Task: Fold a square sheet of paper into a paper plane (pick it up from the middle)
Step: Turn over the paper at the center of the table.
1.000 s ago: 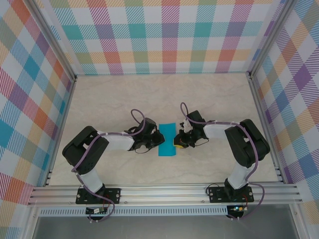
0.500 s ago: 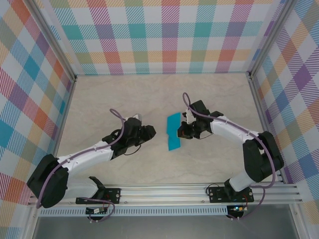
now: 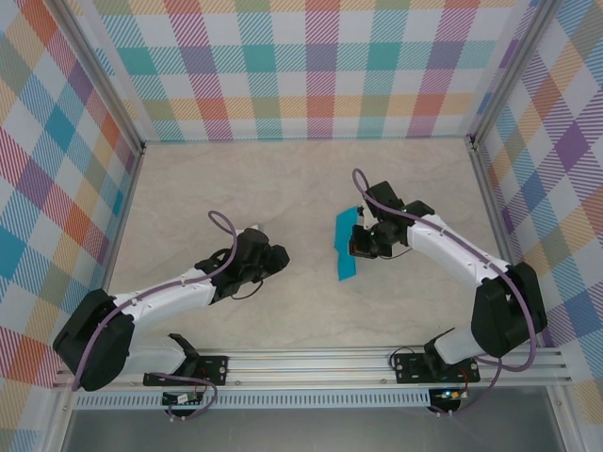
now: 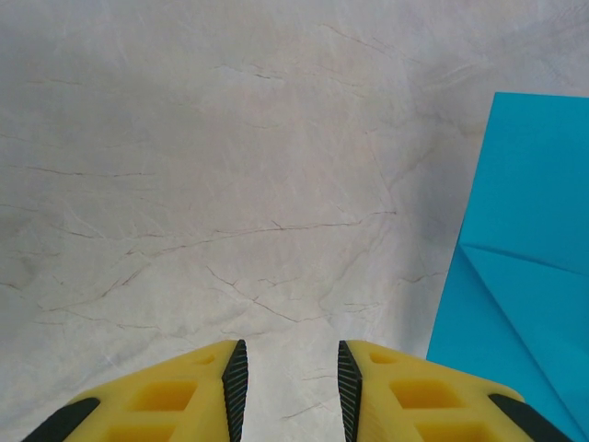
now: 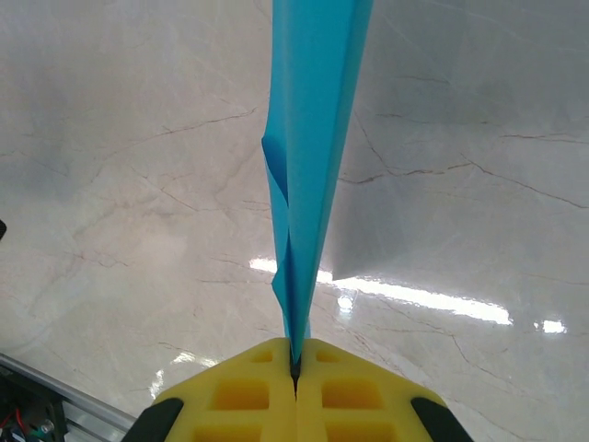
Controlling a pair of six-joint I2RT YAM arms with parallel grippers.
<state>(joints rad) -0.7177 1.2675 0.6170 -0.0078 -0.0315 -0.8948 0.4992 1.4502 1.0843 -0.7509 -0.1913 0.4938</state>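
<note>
While the folded paper (image 3: 347, 243) stands edge-on over the table (image 3: 236, 179), right of its middle, the right gripper (image 3: 357, 248) pinches its edge, jaws pressed together on it. Left of the paper, well apart, the left gripper (image 3: 274, 256) hovers, jaws narrowly parted, empty.

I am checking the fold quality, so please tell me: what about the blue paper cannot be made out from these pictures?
- Right wrist view: the blue paper is seen edge-on, pinched in the shut right claw; its far end leaves the top edge, so layers cannot be counted.
- Left wrist view: the right edge cuts the paper; two creases show, the rest does not.
- Top view: the paper is too small to read creases, and the claw covers the gripped edge.
</note>
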